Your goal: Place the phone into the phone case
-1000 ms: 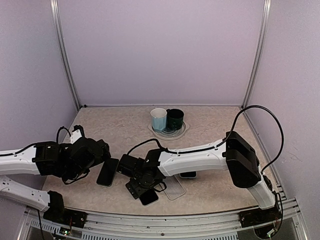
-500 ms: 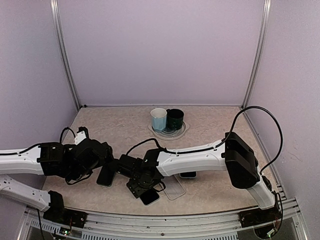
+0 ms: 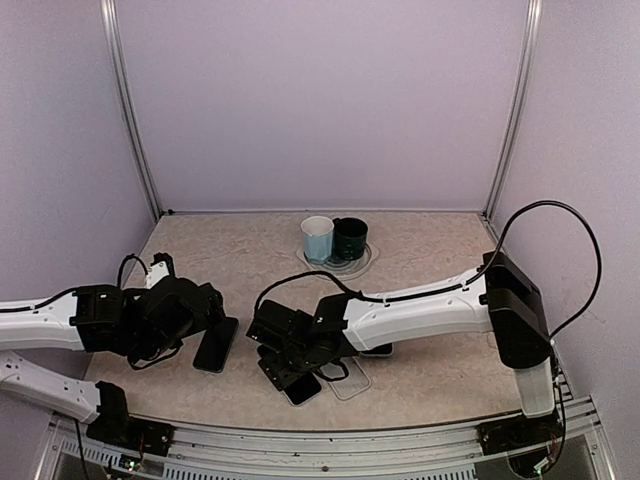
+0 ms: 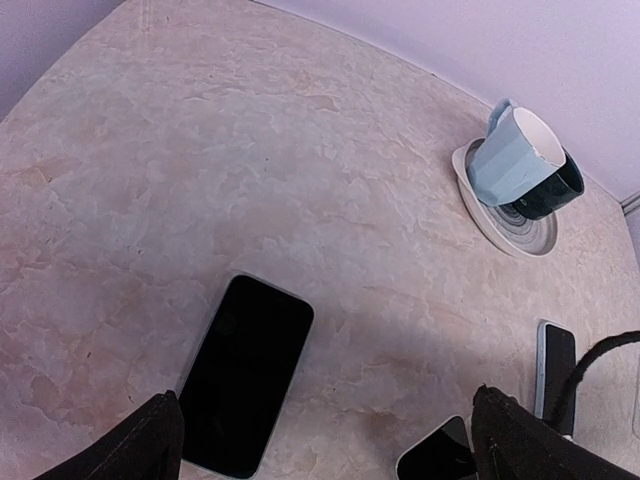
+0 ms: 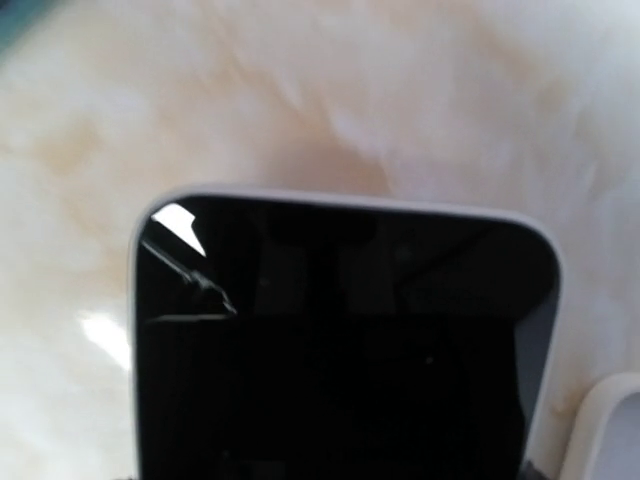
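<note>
Phone (image 3: 303, 390) lies just beside the clear phone case (image 3: 352, 383), and the right gripper (image 3: 290, 372) over it has shifted slightly toward the case, so insertion seems near; its grip I cannot tell.

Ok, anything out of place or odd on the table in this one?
Nothing is spilled or damaged. The one oddity is a light blue cup and a dark cup crowded onto a single plate at the far centre of the table.
</note>
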`<state>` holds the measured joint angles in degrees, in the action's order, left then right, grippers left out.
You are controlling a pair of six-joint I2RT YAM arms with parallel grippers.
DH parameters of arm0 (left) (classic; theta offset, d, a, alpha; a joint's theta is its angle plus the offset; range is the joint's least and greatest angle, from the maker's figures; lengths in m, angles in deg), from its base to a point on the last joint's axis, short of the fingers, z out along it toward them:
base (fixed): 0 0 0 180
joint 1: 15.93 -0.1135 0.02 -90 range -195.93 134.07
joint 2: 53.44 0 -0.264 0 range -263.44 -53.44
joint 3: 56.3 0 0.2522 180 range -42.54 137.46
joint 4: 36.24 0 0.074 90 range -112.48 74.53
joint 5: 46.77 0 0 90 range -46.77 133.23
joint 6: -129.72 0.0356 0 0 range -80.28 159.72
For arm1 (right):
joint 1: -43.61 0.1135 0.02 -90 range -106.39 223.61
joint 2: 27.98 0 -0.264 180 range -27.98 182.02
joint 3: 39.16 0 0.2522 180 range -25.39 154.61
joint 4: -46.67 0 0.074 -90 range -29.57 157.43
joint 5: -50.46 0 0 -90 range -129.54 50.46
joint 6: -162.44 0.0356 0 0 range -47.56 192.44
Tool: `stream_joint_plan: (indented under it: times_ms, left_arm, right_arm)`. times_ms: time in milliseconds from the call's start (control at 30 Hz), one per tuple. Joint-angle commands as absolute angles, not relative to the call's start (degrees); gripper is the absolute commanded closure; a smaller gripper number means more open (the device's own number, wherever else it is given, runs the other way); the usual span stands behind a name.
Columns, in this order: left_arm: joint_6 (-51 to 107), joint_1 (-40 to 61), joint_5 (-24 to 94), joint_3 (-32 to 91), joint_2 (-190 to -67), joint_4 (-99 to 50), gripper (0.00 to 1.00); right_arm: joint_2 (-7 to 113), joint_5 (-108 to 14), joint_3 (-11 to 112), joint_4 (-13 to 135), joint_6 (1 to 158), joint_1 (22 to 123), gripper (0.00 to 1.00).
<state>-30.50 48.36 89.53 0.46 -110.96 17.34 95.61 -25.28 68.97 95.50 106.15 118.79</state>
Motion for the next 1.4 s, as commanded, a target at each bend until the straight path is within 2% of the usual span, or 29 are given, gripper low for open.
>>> stream_joint_plan:
  times_ms: [0, 367, 667, 833, 1033, 1367]
  left_arm:
    - [-29.4, 47.7, 89.8, 0.5, -111.5, 16.0, 0.01]
    - [-25.9, 45.7, 87.9, 1.6, -114.4, 12.3, 0.01]
    - [-24.4, 45.1, 86.2, 2.7, -119.1, 10.1, 0.01]
    - [-23.8, 45.0, 85.7, 3.2, -120.8, 9.5, 0.01]
    - [-23.4, 44.8, 85.5, 3.1, -121.5, 9.3, 0.01]
    - [-23.1, 44.5, 85.3, 2.5, -121.2, 8.9, 0.01]
  right_arm:
    - [88.0, -24.7, 65.9, 86.2, 103.9, 117.3, 0.43]
    - [77.8, -19.6, 53.6, 82.9, 102.8, 112.8, 0.44]
    - [74.8, -22.7, 42.7, 79.4, 105.6, 110.3, 0.46]
    - [76.8, -23.3, 42.5, 79.3, 107.5, 110.7, 0.45]
    - [78.5, -20.6, 45.9, 85.7, 110.7, 112.3, 0.45]
    - [78.8, -23.3, 43.3, 84.3, 111.7, 113.2, 0.45]
